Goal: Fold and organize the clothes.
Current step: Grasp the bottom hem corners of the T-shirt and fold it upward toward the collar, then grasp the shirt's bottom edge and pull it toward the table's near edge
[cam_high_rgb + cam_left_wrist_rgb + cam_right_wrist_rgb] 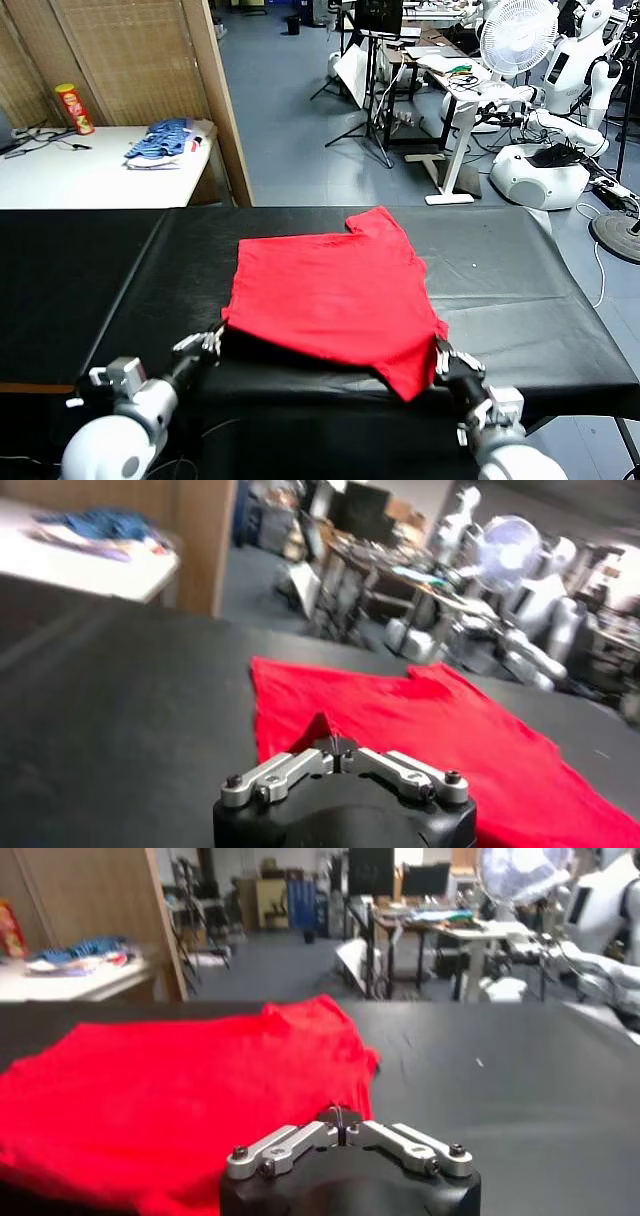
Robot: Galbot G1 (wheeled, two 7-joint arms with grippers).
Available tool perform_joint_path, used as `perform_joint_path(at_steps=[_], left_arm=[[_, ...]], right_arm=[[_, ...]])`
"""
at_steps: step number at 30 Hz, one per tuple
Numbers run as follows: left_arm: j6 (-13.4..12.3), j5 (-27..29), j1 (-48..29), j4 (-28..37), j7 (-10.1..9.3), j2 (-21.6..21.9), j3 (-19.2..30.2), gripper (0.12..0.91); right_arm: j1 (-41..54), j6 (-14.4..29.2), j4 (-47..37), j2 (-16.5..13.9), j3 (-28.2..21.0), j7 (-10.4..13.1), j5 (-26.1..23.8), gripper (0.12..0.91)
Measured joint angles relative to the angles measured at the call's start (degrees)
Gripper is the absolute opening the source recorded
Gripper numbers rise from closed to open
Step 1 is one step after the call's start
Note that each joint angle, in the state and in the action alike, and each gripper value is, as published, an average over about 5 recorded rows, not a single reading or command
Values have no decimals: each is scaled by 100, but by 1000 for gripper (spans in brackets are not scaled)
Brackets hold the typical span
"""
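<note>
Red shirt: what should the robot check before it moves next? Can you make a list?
1. Red shirt on the black table: ok.
2. Left pincer shut at the shirt's near left corner: ok.
3. Right pincer shut at the near right corner: ok.
4. Cloth really pinched in each pincer: ok.
5. Shirt lying flat: not ok, the near edge sags.
6. Table beyond the shirt free for folding: not ok, the shirt reaches the far edge.

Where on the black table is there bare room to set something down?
Bare black table lies right of the red T-shirt, and a wide stretch to its left. The near edge is crowded: left pincer and right pincer both shut on the T-shirt's near corners.
</note>
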Motion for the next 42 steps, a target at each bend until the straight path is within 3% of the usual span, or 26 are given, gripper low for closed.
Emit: perform_joint_path(at_steps=[5,9,12,17,19,22,26,30,35,38,42], left_arm=[[-31,328,-412,418,66,62,223,125],[-28,594,-691,748,77,112,431,125],[6,713,-878,967,48,117,564,125],[96,925,-966,1078,37,118,640,143],[104,981,-929,1057,49,129,627,206],[127,1001,-823,979,63,153,573,366],[197,900,-600,834,87,178,506,567],[323,581,-393,746,93,177,461,752],[467,183,-280,757,120,151,437,793],[490,66,-258,797,179,135,436,737],[495,-10,-259,850,211,119,435,541]], right_arm=[[578,119,-700,49,-181,-111,-102,122],[785,31,-953,27,-222,-337,80,133],[725,-221,-874,-49,-186,-417,315,213],[346,-609,-241,-245,-41,-266,509,477],[148,-699,65,-330,34,-223,498,594],[-140,-752,401,-414,128,-209,412,732],[-433,-738,560,-422,195,-218,300,793],[-565,-707,587,-389,215,-225,237,773],[-602,-684,534,-336,200,-230,211,613],[-644,-668,486,-295,178,-228,204,465],[-725,-618,506,-253,176,-210,202,236]])
